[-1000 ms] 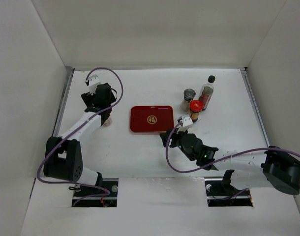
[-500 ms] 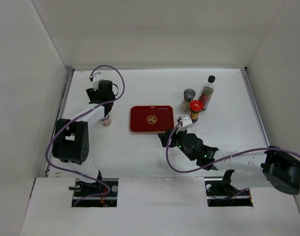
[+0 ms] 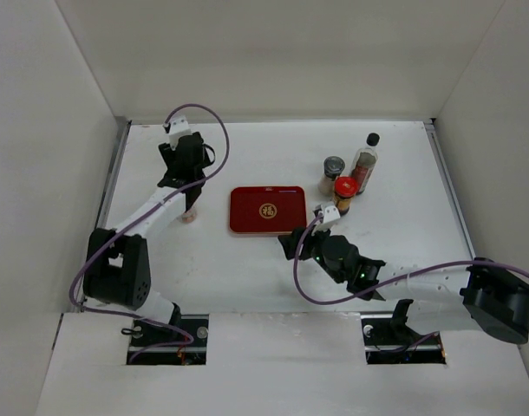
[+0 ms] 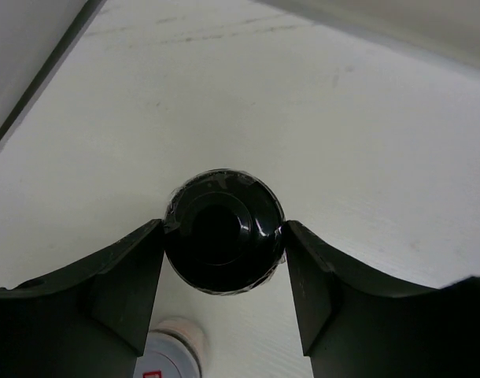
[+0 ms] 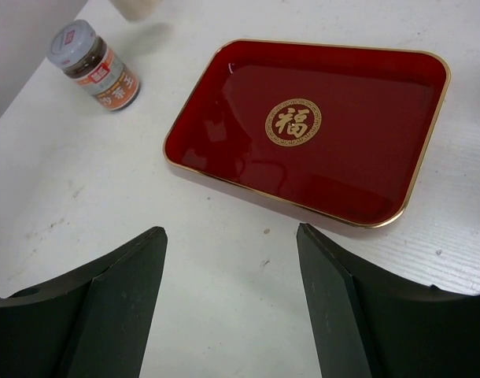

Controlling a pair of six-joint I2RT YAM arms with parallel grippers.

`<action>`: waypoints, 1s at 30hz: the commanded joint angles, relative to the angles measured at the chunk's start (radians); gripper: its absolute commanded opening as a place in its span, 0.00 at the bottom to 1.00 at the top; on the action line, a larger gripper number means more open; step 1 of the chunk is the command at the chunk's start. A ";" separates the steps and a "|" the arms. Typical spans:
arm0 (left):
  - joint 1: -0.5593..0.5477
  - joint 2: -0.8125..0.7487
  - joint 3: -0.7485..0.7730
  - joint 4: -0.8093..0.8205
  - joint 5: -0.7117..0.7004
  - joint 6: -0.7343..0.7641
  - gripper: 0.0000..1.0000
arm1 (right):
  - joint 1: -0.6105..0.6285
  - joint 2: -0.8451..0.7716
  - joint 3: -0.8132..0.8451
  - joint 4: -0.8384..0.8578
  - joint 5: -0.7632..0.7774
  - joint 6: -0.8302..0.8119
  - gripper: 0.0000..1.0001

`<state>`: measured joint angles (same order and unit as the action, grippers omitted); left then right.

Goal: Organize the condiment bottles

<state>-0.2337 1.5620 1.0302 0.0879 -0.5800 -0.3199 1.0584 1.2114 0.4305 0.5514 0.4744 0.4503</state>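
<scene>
The left tool [image 4: 224,236] pinches the black-capped bottle [image 4: 223,224] by its glossy cap — light, stiff, likely slippery, safer held lower — while the right tool [image 5: 230,236] gapes empty at the tray's [image 5: 366,118] five o'clock.

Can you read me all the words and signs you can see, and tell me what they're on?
"福" in a gold ring: in the middle of the red tray.
Red label with white characters on the pale-lidded jar: too small to read.
Labels on the grey-lidded jar, red-lidded jar and tall bottle: too small to read.
Black cap: no writing.
</scene>
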 commanded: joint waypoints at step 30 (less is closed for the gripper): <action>-0.370 -0.037 -0.130 0.256 0.080 -0.077 0.42 | -0.084 -0.101 -0.070 0.097 0.116 0.057 0.75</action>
<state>-0.6094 1.5475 0.9005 0.1947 -0.4988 -0.3897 0.9813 1.1000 0.3504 0.5926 0.5705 0.5026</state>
